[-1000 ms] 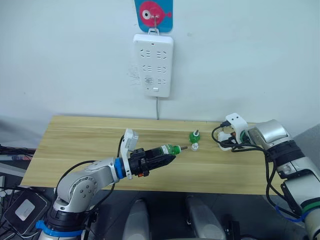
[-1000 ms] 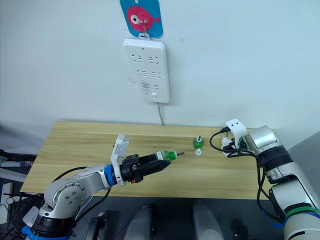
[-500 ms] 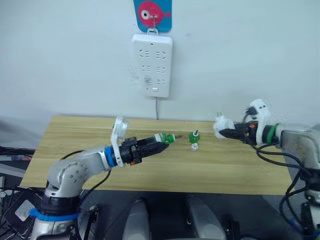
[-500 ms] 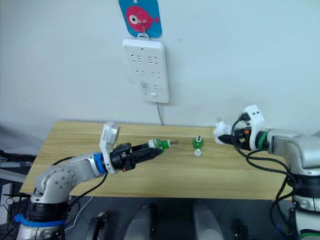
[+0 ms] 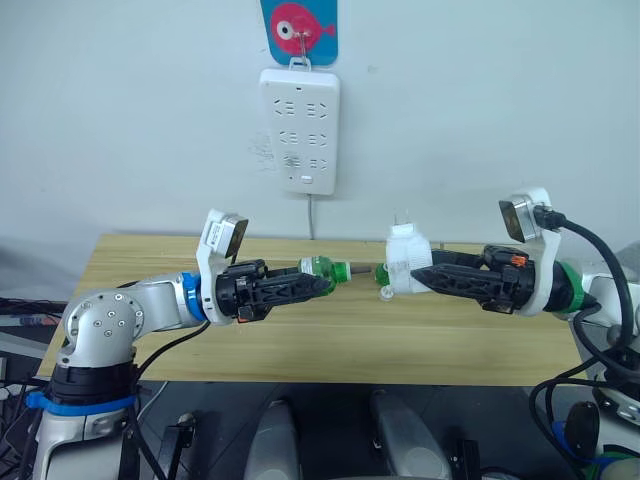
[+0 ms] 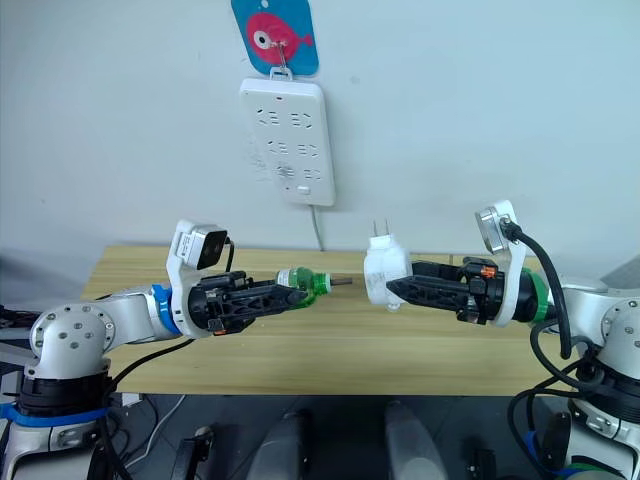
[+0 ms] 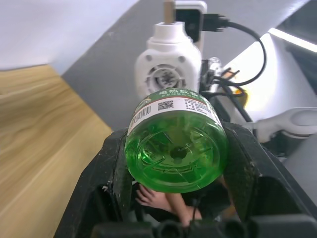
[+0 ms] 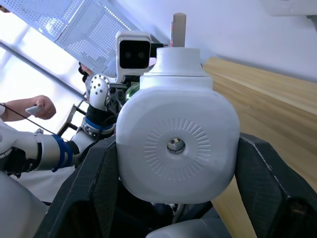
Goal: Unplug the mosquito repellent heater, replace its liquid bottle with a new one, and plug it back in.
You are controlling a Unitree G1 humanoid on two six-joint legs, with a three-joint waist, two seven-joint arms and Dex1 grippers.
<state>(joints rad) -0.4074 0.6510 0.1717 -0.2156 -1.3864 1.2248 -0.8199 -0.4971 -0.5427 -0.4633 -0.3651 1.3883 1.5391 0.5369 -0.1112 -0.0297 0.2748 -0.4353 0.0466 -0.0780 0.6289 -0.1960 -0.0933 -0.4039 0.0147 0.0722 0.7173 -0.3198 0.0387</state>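
Left gripper (image 5: 318, 285), above the wooden table (image 5: 150, 290), is clamped on a green liquid bottle (image 5: 322, 270) held horizontally, its wick tip pointing toward the robot's right. Behind, a white power strip (image 5: 300, 130) hangs on the wall under a fish-shaped hook (image 5: 298, 22). Right of the bottle, just beyond its tip, the mosquito repellent heater (image 5: 405, 262) is held above the table with its 2 prongs up, pinched in the closed right gripper (image 5: 418, 278). A person's hand (image 8: 42, 106) appears in the right wrist view.
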